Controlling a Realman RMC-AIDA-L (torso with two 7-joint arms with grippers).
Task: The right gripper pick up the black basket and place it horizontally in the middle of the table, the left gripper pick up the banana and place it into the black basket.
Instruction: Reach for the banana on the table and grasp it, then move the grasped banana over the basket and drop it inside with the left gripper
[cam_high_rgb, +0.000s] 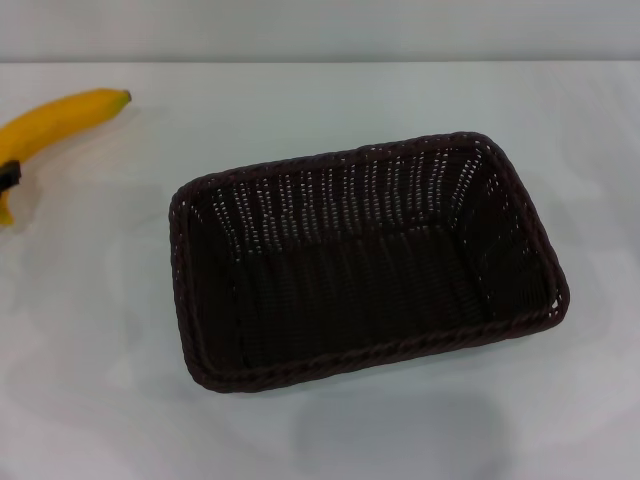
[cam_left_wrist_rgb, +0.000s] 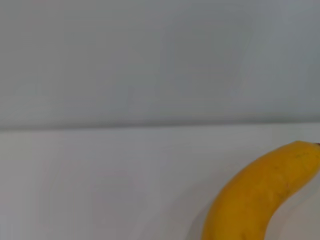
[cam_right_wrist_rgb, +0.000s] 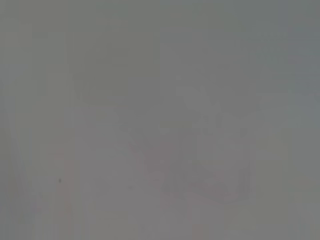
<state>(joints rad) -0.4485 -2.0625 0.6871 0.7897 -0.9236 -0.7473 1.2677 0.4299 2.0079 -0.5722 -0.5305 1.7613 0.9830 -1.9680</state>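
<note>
**Basket centred on table, banana at frame's left edge with left gripper on it**

Near to far, head view:

- Bare table (cam_high_rgb: 330, 440) along the bottom of the frame, plain white-grey.
- Black basket (cam_high_rgb: 365, 258) at frame centre, resting on the table, open side up. Long axis running left to right, skewed slightly so the right end sits higher in the frame than the left. Braided rim intact all round, openwork sides, nothing inside. Longer than the banana.
- Banana (cam_high_rgb: 55, 125) in the upper left of the frame, well apart from the basket. Yellow, unpeeled, curved, dark tip pointing toward the upper right. Lower end cut off by the left edge of the frame. On the table or lifted off it: cannot tell.
- Left gripper (cam_high_rgb: 8, 177): only a small black tip visible at the left edge of the frame, lying across the banana's lower part and touching it. Fingers pinching the fruit or merely against it: cannot tell, too little in frame.
- Far table edge and pale wall across the top of the frame.

Left wrist view: banana (cam_left_wrist_rgb: 260, 195) filling the lower right corner, close to the lens, white table surface behind, grey wall beyond. Own fingers out of shot.

Right wrist view: flat grey, nothing identifiable. Right gripper out of sight in every view.
</note>
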